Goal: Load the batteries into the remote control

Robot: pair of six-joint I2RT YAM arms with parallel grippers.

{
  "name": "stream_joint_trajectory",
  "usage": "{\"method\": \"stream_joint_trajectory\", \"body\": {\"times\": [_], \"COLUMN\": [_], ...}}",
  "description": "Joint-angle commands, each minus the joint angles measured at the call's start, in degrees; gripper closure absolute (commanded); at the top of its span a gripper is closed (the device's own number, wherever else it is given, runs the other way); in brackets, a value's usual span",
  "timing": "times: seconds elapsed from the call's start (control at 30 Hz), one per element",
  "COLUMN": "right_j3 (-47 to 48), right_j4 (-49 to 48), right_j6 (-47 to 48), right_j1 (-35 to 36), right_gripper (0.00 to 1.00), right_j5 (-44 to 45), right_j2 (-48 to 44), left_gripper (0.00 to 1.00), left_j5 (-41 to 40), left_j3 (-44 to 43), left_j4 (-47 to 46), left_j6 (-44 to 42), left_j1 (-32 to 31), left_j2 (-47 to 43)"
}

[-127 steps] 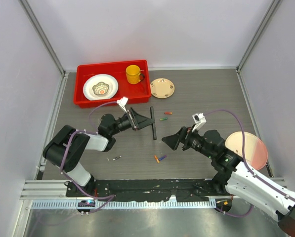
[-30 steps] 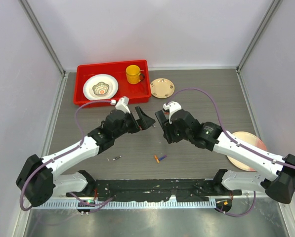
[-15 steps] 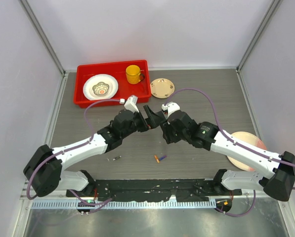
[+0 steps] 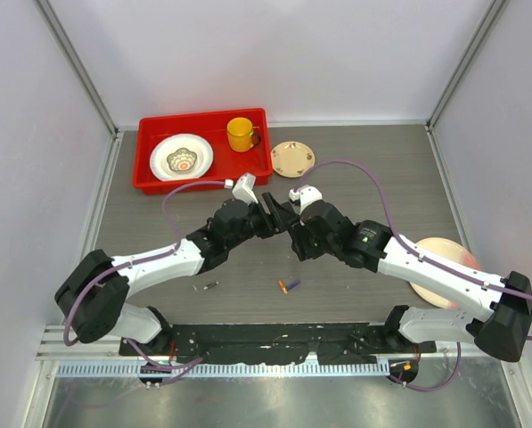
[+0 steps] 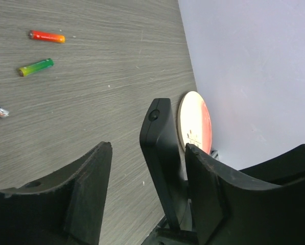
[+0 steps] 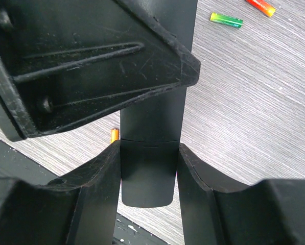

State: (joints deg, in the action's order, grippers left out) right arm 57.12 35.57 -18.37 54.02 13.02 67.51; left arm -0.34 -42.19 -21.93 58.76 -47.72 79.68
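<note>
My right gripper [image 6: 149, 148] is shut on the lower end of the slim black remote control [image 6: 151, 168], holding it above the table. My left gripper [image 5: 148, 148] straddles the remote control [image 5: 162, 153]: the right finger is close against it and a clear gap is left at the left finger, so the jaws are open. In the top view both grippers, the left [image 4: 279, 217] and the right [image 4: 294, 234], meet at mid-table. Batteries lie loose: a red-orange one [image 5: 47, 36], a green one [image 5: 36, 67], and an orange one [image 4: 283, 286] beside a purple one [image 4: 293, 284].
A red tray [image 4: 150, 174] at the back left holds a white plate [image 4: 181, 157] and a yellow mug [image 4: 241, 134]. A beige saucer [image 4: 293, 159] sits beside it. A pink plate [image 4: 444, 267] lies at the right. A small dark cell [image 4: 210, 286] lies near the left arm.
My left gripper has moved right up to the remote held by the right gripper, and its jaws are closing around it. The right gripper has closed on the remote.
</note>
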Motion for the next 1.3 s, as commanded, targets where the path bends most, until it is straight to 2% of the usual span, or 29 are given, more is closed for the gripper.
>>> {"method": "stream_joint_trajectory", "body": {"times": [0.0,0.2,0.3,0.33,0.6,0.67,0.73,0.8,0.9,1.17,1.27], "right_j3": [1.9,1.6,1.8,1.8,1.7,1.7,1.9,1.9,1.2,-2.1,-6.2], "right_j4": [-2.6,-2.4,-2.4,-2.4,-2.6,-2.5,-2.4,-2.3,-3.0,-7.4,-12.4], "right_j6": [-0.7,-0.8,-0.7,-0.6,-0.5,-0.4,-0.3,-0.5,-0.9,-3.7,-8.8], "right_j1": [0.5,0.6,0.6,0.6,0.5,0.6,0.6,0.6,0.6,0.4,-0.3], "right_gripper": [0.99,0.99,0.99,0.99,0.99,0.98,0.78,0.53,0.38,0.24,0.20], "right_j5": [0.5,0.5,0.8,0.8,1.0,1.0,0.4,-0.4,-1.9,-6.2,-5.5], "right_j2": [-1.1,-1.0,-1.0,-1.1,-1.9,-2.1,-2.2,-3.0,-5.0,-10.6,-13.4], "left_gripper": [0.42,0.51,0.61,0.68,0.82,0.92,1.00,1.00,1.00,1.00,1.00], "left_j5": [2.2,3.2,3.3,3.2,3.3,3.4,3.2,2.6,0.9,-5.5,-10.0], "left_j3": [-1.8,-1.0,-0.3,-0.2,0.8,1.3,2.0,2.8,4.0,6.4,9.9], "left_j4": [-7.2,-10.2,-11.1,-11.3,-12.6,-13.4,-14.2,-15.7,-16.5,-16.5,-20.6], "left_j6": [1.3,2.7,2.8,2.8,3.2,3.5,3.9,4.3,4.1,2.8,1.8], "left_j1": [-0.4,-0.5,-0.7,-0.8,-0.8,-0.8,-0.7,-0.8,-0.4,1.6,1.6], "left_j2": [1.6,2.8,3.0,3.1,3.3,3.4,3.4,3.1,1.9,-3.6,-6.5]}}
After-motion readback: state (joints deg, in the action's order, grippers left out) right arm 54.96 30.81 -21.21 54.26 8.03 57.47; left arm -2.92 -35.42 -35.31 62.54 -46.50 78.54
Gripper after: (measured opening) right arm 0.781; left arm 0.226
